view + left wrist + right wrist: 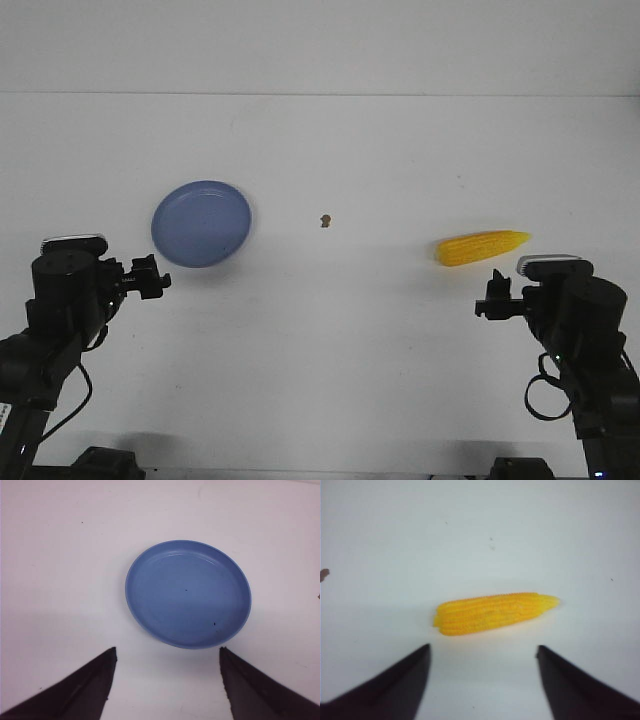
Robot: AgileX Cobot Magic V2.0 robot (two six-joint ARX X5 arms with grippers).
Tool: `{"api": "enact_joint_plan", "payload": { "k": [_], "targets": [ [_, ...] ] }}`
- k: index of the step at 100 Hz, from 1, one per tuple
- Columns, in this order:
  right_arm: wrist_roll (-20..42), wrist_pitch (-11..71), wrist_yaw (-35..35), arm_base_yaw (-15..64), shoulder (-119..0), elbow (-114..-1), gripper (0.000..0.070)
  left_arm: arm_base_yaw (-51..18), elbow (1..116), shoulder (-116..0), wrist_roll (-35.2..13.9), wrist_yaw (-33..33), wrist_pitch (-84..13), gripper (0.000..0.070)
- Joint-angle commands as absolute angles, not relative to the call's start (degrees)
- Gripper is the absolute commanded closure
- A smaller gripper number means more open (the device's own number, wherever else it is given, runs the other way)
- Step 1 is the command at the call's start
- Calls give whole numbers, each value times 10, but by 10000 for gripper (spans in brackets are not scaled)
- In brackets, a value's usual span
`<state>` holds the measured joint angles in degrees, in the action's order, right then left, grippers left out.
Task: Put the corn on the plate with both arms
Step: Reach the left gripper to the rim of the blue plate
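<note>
The blue plate [201, 223] lies empty on the white table at the left. It also shows in the left wrist view [188, 594], just beyond my left gripper [167, 652], which is open and empty. In the front view my left gripper [150, 277] hangs near the plate's front left edge. The yellow corn [482, 246] lies on the table at the right, tip pointing right. It also shows in the right wrist view [495, 612]. My right gripper [484, 650] is open and empty, just short of the corn, and in the front view it [495, 292] is just in front of the cob.
A small brown speck [325, 220] lies on the table between plate and corn, also at the edge of the right wrist view [324, 573]. The table's far edge meets a pale wall behind.
</note>
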<state>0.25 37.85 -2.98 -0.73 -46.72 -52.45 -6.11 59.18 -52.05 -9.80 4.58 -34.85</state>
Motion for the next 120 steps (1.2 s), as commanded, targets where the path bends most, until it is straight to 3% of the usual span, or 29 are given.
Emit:
{"api": "enact_joint_plan", "payload": {
  "k": [1, 27, 54, 79, 105, 120],
  "targets": [
    [12, 373, -27, -7, -469, -533, 170, -61, 603, -524, -100, 47, -347, 259],
    [16, 369, -27, -7, -469, -533, 170, -35, 605, -575, -104, 47, -285, 236],
    [17, 369, -28, -7, -469, -533, 170, 40, 688, -791, -116, 44, -268, 234],
    [21, 369, -28, -7, -469, -533, 170, 62, 795, -975, -113, -25, -270, 235],
    [21, 369, -28, -7, -469, -533, 170, 63, 812, -1066, -112, -34, -274, 235],
    [21, 366, -28, -7, -469, -533, 170, 62, 812, -1096, -113, -71, -272, 235]
  ]
}}
